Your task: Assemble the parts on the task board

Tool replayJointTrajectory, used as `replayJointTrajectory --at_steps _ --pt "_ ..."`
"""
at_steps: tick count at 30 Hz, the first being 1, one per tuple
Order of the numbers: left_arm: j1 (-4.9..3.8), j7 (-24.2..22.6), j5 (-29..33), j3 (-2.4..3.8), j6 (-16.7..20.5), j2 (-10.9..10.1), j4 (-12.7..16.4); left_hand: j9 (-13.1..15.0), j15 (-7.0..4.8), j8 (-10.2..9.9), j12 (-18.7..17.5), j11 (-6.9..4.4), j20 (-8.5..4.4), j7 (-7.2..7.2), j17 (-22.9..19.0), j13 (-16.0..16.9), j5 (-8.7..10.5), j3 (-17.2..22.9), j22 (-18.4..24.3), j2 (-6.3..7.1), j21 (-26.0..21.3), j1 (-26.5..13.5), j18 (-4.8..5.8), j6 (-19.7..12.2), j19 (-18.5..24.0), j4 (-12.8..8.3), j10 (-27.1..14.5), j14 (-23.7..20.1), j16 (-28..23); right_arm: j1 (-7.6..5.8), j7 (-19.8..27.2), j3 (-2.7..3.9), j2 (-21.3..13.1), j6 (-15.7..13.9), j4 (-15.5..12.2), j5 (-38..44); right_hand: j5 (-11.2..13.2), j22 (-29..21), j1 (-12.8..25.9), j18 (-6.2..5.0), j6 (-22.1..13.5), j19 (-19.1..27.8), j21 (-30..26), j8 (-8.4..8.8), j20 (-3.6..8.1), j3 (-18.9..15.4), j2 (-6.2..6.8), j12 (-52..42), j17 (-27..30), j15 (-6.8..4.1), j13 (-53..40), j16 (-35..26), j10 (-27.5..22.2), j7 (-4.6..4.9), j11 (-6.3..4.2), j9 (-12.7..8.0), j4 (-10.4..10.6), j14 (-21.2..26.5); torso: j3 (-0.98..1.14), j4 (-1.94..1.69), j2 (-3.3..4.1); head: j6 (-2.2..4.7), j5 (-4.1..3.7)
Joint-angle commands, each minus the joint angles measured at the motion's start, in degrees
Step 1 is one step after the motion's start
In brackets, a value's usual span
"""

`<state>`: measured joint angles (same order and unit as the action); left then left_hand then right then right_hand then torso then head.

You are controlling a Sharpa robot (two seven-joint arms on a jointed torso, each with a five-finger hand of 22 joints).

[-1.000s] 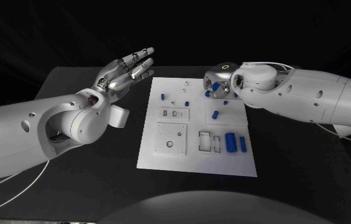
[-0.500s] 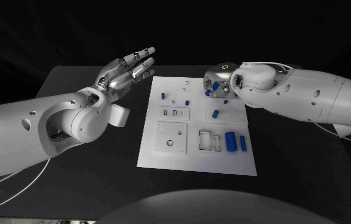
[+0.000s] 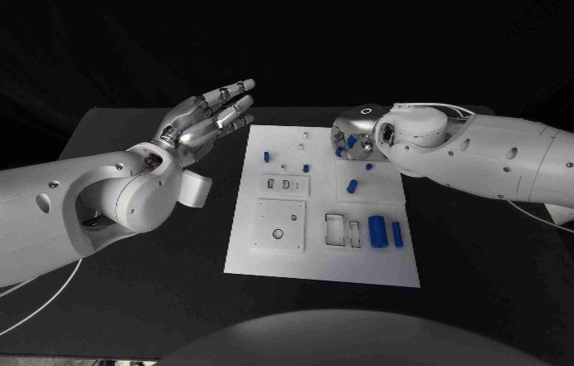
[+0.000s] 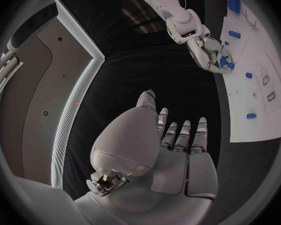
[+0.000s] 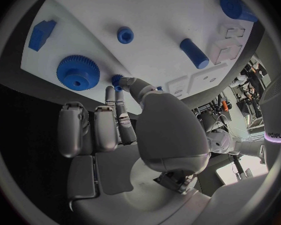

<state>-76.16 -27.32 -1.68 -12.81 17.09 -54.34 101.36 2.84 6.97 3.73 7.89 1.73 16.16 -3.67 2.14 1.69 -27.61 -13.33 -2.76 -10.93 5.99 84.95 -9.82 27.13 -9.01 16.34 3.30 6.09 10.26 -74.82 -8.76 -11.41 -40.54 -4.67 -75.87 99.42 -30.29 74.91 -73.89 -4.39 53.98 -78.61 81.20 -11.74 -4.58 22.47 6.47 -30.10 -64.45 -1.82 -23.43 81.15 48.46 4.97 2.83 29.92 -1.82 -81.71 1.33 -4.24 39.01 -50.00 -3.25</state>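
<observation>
My right hand point(image 3: 359, 131) is down over the far right corner of the white board point(image 3: 275, 260), which lies in the middle of the dark surface point(image 3: 143, 300). Its fingers point(image 5: 118, 116) are pinching a small blue piece point(image 5: 117, 79) between thumb and fingertips, just beside the blue gear point(image 5: 78, 72) and touching or nearly touching the board. My left hand point(image 3: 206, 119) is raised off to the board's left, fingers spread and holding nothing.

The grip worries me: only the tips hold the piece, and most of it is hidden, so I cannot tell how squarely it sits. If I lift or turn it quickly it could slip and roll among the other blue pieces, such as the short cylinder point(image 5: 195, 53) nearby. My knuckles could also nudge the gear out of place.
</observation>
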Motion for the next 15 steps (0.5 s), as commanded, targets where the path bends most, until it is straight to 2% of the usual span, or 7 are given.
replayJointTrajectory --at_steps 1,4,11,15 --pt "-0.05 -0.09 -0.37 0.04 -1.26 0.22 -0.15 0.08 0.31 0.26 0.17 0.31 0.44 -0.39 -0.01 0.05 -0.32 0.35 0.06 0.11 0.3 0.54 -0.3 -0.09 -0.15 -0.03 0.06 -0.06 0.23 0.22 0.84 -0.01 0.21 -0.74 0.28 -0.45 -0.05 1.88 0.0 0.56 0.63 0.06 -0.13 -0.51 0.38 0.04 -0.61 -0.4 0.23 -0.54 -0.14 -0.28 0.78 -0.02 -0.15 0.65 -0.47 0.16 -0.03 -0.05 -0.03 0.0 -0.12" --pt "-0.03 -0.07 -0.37 0.03 -1.28 0.23 -0.31 0.08 0.31 0.28 0.29 0.4 0.44 -0.45 -0.01 0.06 -0.34 0.39 0.06 0.08 0.31 0.62 -0.3 -0.06 -0.15 -0.03 0.13 -0.05 0.27 0.32 0.86 -0.01 0.25 -1.03 0.42 -0.55 -0.16 1.86 -0.25 0.54 0.98 0.12 -0.2 -0.94 0.5 0.11 -0.77 -0.45 0.57 -0.65 -0.23 -0.45 1.25 -0.08 -0.29 1.37 -0.76 0.27 -0.04 -0.03 -0.03 0.0 -0.19" --pt "-0.02 -0.12 -0.38 0.02 -1.1 0.09 -0.5 0.09 0.32 0.29 0.37 0.45 0.44 -0.5 0.0 0.08 -0.38 0.42 0.06 0.07 0.32 0.68 -0.29 -0.01 -0.17 -0.05 0.18 -0.03 0.32 0.34 0.99 0.02 -0.06 -3.1 0.09 -1.09 -0.13 2.1 -0.21 0.59 1.17 -0.05 -0.14 -1.45 0.67 -0.03 -0.92 -0.63 0.56 -0.81 -0.42 -0.5 2.34 0.0 -0.43 2.59 -0.93 0.17 -0.07 0.02 -0.14 0.0 0.17" --pt "-0.02 -0.09 -0.38 0.02 -1.08 0.0 -0.58 0.09 0.33 0.3 0.41 0.48 0.44 -0.52 0.0 0.08 -0.39 0.44 0.06 0.06 0.32 0.71 -0.29 0.01 -0.17 -0.05 0.2 -0.03 0.34 -0.2 0.92 0.12 -0.22 -4.11 -0.48 -1.24 -0.1 2.29 -0.14 0.63 1.23 -0.21 -0.05 -1.63 0.74 -0.12 -0.9 -0.7 0.44 -0.87 -0.48 -0.47 2.83 0.01 -0.5 3.06 -0.97 0.05 -0.04 -0.02 -0.14 0.0 0.24"
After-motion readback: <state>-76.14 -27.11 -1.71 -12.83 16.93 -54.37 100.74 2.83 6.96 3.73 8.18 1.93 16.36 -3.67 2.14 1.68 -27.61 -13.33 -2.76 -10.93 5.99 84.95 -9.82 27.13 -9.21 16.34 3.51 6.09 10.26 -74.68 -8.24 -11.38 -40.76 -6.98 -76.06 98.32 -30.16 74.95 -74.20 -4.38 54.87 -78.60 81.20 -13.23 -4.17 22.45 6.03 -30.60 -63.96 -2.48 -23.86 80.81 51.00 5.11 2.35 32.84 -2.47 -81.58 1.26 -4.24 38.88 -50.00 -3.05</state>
